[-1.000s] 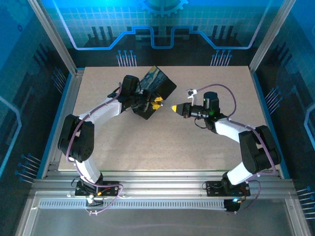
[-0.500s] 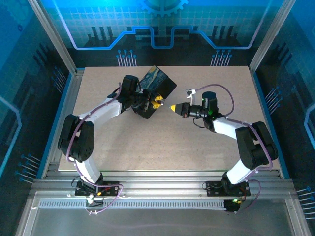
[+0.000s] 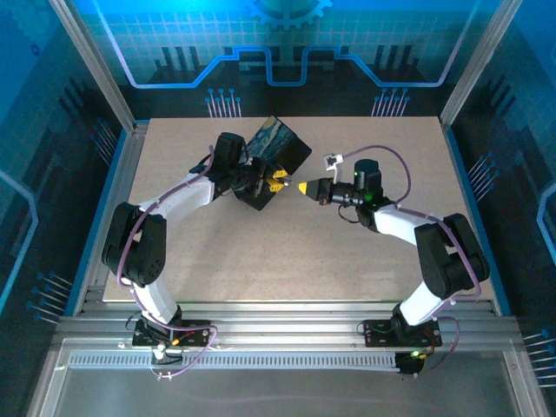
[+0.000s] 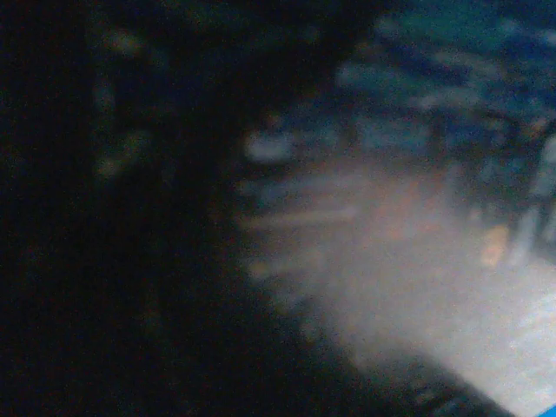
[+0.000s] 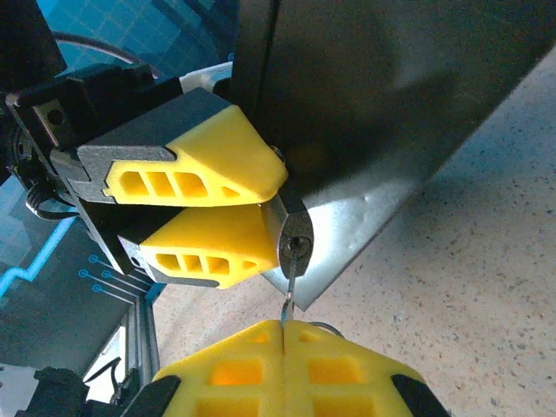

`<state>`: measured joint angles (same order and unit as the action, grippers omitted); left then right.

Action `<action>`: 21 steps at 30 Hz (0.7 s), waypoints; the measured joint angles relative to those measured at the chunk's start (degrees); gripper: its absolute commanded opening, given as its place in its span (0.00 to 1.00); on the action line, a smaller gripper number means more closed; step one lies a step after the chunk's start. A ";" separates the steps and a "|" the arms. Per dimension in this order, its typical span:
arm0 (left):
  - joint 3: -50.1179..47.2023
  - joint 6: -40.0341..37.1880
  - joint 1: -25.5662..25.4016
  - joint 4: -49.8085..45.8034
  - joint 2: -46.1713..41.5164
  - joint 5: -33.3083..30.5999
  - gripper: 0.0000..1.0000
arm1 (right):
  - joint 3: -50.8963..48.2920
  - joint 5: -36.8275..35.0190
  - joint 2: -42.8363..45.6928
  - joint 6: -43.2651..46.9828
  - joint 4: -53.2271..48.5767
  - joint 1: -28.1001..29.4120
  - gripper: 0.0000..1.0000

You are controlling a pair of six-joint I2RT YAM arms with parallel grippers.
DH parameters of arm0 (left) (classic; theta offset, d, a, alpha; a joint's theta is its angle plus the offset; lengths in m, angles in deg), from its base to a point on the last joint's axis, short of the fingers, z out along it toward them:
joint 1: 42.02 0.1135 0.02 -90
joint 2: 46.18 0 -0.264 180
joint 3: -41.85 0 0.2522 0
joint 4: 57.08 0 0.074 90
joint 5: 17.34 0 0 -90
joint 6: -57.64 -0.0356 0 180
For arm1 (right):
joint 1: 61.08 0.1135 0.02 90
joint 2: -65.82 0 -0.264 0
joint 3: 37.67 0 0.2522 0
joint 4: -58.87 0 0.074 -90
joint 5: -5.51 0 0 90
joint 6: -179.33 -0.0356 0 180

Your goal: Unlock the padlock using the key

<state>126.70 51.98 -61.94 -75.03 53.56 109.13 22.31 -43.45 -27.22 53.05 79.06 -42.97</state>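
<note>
In the right wrist view the silver padlock (image 5: 295, 236) is clamped between the two yellow fingers of my left gripper (image 5: 274, 205), its keyhole facing down toward me. My right gripper (image 5: 284, 327) is shut on the key (image 5: 290, 294), whose thin blade points up with its tip in the keyhole. From the top view, the left gripper (image 3: 278, 181) and right gripper (image 3: 304, 188) meet tip to tip at the table's middle back. A white wrist camera sits on the right gripper. The left wrist view is dark and blurred.
A black box (image 3: 276, 155) with a blue patterned top stands tilted right behind the left gripper and looms over the padlock (image 5: 391, 95). The speckled tabletop (image 3: 287, 252) stretches toward the near edge. Aluminium frame posts (image 3: 104, 87) flank the table.
My right gripper has moved left with the key, closing the gap to the padlock. The left arm has stayed still.
</note>
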 measured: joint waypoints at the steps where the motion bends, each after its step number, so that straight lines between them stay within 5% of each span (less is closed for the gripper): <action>1: -0.02 0.02 0.02 0.00 -0.02 0.00 0.11 | 0.20 -0.04 -0.17 0.00 0.00 0.09 0.00; 21: -0.13 -1.11 0.28 -0.42 -0.07 -0.02 0.11 | 0.37 -0.74 -1.88 -1.29 1.05 0.22 0.00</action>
<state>126.57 50.86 -61.66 -75.45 53.50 109.10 22.68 -44.19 -29.10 51.76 80.11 -42.75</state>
